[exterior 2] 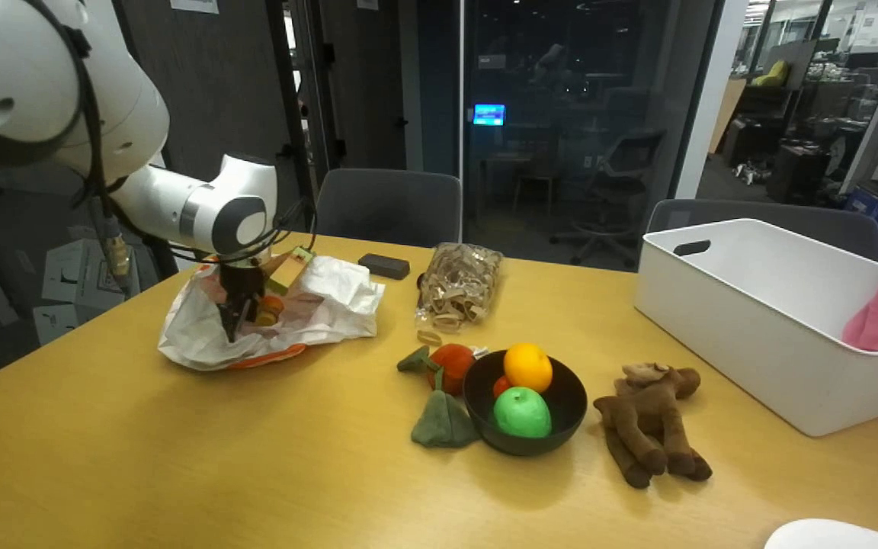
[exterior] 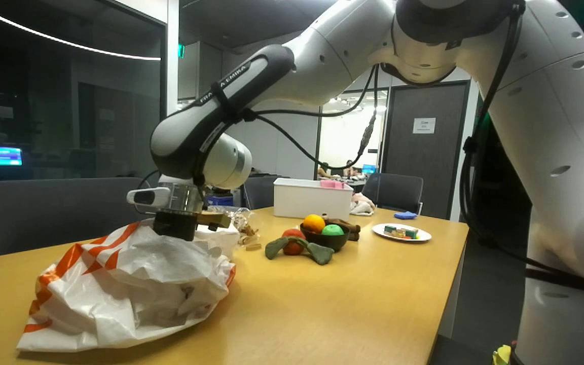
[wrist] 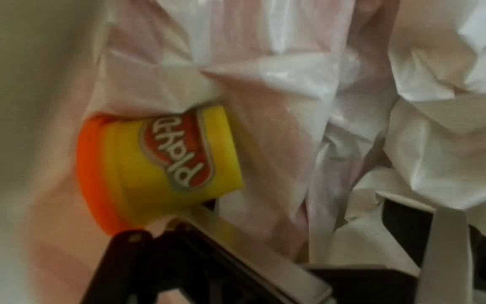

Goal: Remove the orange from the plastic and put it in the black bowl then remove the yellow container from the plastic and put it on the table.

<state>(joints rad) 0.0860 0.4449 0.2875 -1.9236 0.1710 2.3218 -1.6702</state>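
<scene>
The yellow container (wrist: 175,156), with an orange lid and a Play-Doh label, lies on its side in the white plastic bag (wrist: 276,97). It also shows in an exterior view (exterior 2: 267,311), low beside the gripper. My gripper (wrist: 314,236) is open, its fingers apart with only bag folds seen between them. The container is outside the jaws, by the left finger in the wrist view; I cannot tell if they touch. In an exterior view the gripper (exterior 2: 239,305) reaches down into the bag. The orange (exterior 2: 527,367) rests in the black bowl (exterior 2: 572,400) with a green fruit.
A red stuffed fruit with green leaves (exterior 2: 443,396) lies against the bowl. A clear pack of tan pieces (exterior 2: 460,282) and a black block (exterior 2: 383,266) are near the bag. A brown plush animal (exterior 2: 652,427), white bin (exterior 2: 736,335) and white plate (exterior: 401,232) stand farther off.
</scene>
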